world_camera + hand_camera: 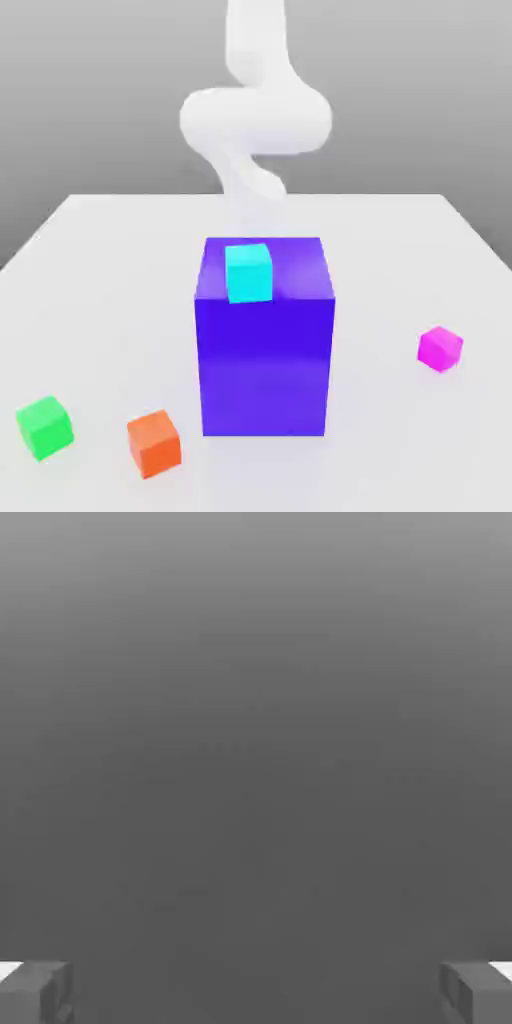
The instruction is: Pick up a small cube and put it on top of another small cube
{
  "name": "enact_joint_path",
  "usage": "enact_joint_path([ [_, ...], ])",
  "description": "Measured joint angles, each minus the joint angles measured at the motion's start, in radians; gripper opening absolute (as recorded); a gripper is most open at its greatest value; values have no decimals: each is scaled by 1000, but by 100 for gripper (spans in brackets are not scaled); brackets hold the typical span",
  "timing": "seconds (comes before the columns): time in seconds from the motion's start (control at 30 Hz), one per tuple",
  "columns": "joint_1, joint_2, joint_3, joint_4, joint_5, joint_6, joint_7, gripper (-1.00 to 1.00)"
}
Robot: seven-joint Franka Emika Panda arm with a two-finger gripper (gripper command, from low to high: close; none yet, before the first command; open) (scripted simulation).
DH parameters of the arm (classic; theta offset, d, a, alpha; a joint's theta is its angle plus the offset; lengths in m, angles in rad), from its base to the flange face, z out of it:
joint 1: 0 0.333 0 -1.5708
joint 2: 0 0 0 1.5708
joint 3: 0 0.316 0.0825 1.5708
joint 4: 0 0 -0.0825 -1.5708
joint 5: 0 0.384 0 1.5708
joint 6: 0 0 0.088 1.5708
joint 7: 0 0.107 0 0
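Magenta cube [440, 348]: set on the white table [100, 260] at the exterior view's right, well apart from the arm [256, 120] raised behind the blue-violet block [265, 350]. No long axis; one corner is turned toward the camera. Green cube [45, 427]: placed near the table's front edge, at the exterior view's left, beside the orange cube [154, 442]. Open floor is left around both. Gripper [256, 992]: fingers [35, 990] spread wide, nothing held.

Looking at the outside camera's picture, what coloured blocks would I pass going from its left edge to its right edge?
Green cube → orange cube → big blue-violet block, with a cyan cube sitting on top of it → magenta cube.
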Motion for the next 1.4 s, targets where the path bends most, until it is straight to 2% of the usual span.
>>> enact_joint_path([
  [0.43,380,374,39,-232,36,250,-598,0],
  [0.73,585,629,123,-391,37,421,-989,0],
  [0.9,687,777,165,-465,-35,522,-1130,0],
  [1.1,764,991,57,-434,-143,692,-1069,0],
  [1.13,777,1018,43,-429,-148,713,-1065,-100],
  [1.4,768,996,53,-433,-144,694,-1068,-100],
])
